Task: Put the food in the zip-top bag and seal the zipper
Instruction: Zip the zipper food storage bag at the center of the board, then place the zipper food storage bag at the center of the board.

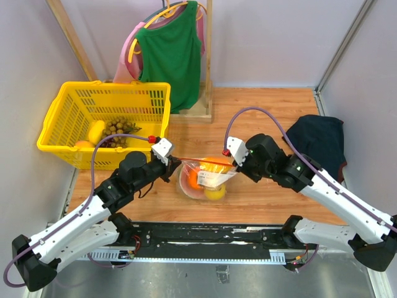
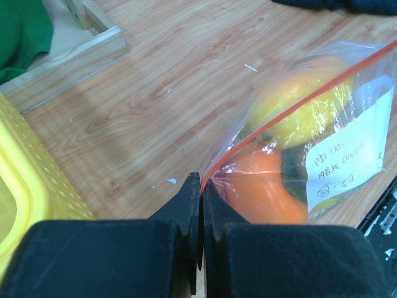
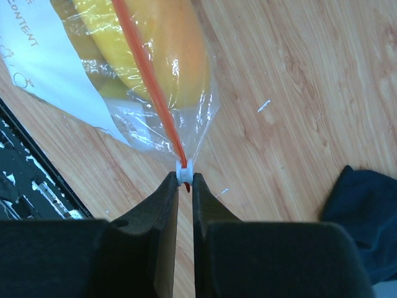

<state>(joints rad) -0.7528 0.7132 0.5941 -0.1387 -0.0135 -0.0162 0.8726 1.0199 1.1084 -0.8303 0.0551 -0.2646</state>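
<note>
Food [image 1: 214,192] in zip-top bag [image 1: 211,176] between left hand [image 1: 178,163] and right hand [image 1: 228,162]

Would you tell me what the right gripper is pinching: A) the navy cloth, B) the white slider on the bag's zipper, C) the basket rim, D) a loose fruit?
B: the right gripper is shut on the white slider at the end of the zipper.

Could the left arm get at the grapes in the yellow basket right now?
Probably not yet: the left end effector is shut on the zipper end of the zip-top bag. The grapes lie close by in the open-topped yellow basket, so nothing blocks it once it lets go.
</note>
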